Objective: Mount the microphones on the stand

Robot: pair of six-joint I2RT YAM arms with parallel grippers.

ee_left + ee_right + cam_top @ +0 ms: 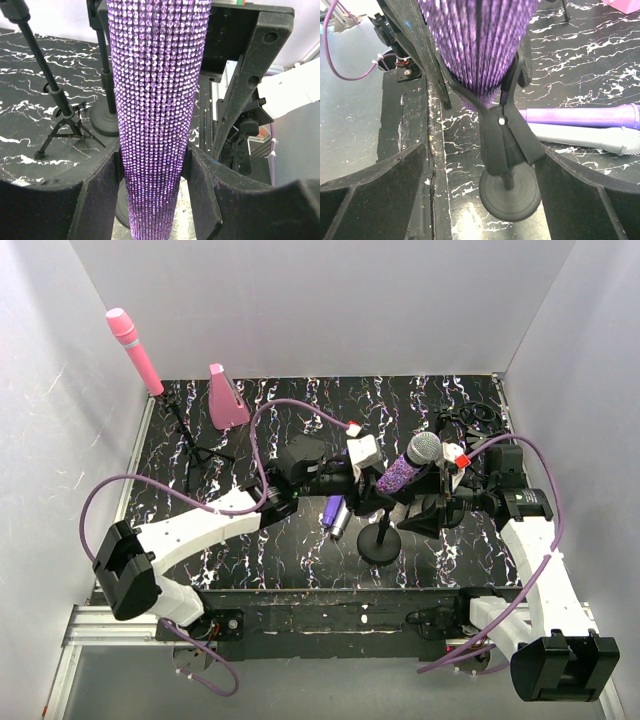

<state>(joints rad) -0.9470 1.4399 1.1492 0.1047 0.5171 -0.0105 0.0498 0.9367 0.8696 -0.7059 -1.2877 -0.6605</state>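
The glittery purple microphone with a silver mesh head (405, 472) is sitting tilted in the black clip (505, 135) of a round-based black stand (379, 543), midway along the marbled black table (280, 560) toward its near edge. The left gripper (152, 175) is pinching the microphone's body (fingers flush on both sides). The right gripper (480, 192) is gaping wide around the clip, apparently touching nothing. A plain purple microphone (580, 116) and a silver-grey microphone (585, 139) are lying side by side near the stand.

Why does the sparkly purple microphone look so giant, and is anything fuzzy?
Left wrist view: the glittery microphone sits right by the lens, so it fills the picture. Right wrist view: its beads smear into streaks, and glare shines on the table beside the stand base. Top view: small but sharp.
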